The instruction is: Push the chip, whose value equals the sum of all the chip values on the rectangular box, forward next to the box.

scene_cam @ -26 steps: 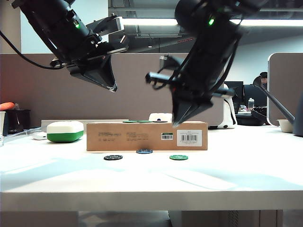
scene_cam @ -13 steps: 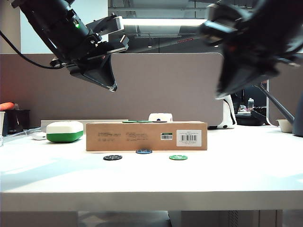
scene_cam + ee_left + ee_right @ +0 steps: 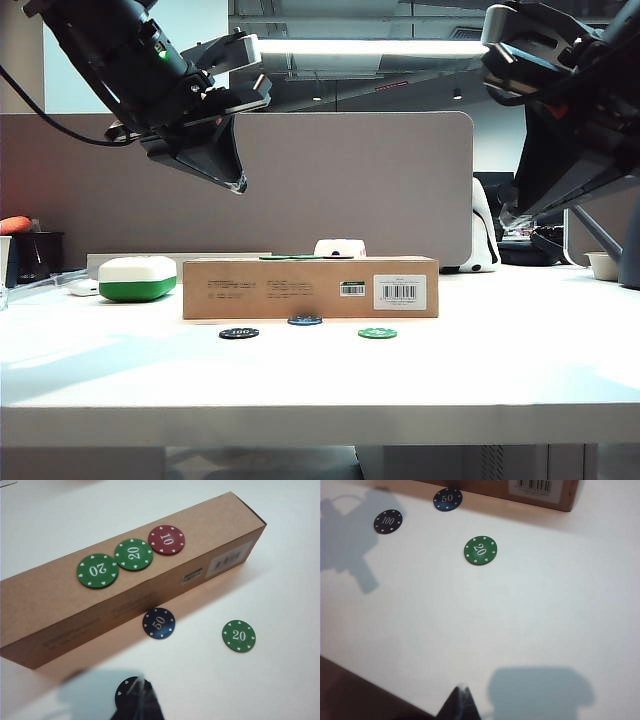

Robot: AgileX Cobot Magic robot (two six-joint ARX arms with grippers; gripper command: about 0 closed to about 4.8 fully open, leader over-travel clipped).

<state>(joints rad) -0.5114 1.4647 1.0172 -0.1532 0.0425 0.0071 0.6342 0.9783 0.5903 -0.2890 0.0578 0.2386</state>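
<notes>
- The left gripper [image 3: 236, 182] hangs high above the left part of the white table [image 3: 500, 370]; its fingers look pressed together and grasp nothing.
- The white-and-green case [image 3: 138, 278] stands at the far left, beside the box.
- The rectangular box [image 3: 310, 288] lies in the middle, carrying two green 20 chips [image 3: 97, 570] and a red 10 chip [image 3: 166, 539].
- On the near side of the box lie three chips: the black 100 chip [image 3: 239, 333], the blue 50 chip [image 3: 305, 320], which is just beside the box wall, and the green 20 chip [image 3: 377, 333].
- The right gripper [image 3: 461, 700] is raised high at the far right; the tips seem clenched with nothing between them.
</notes>
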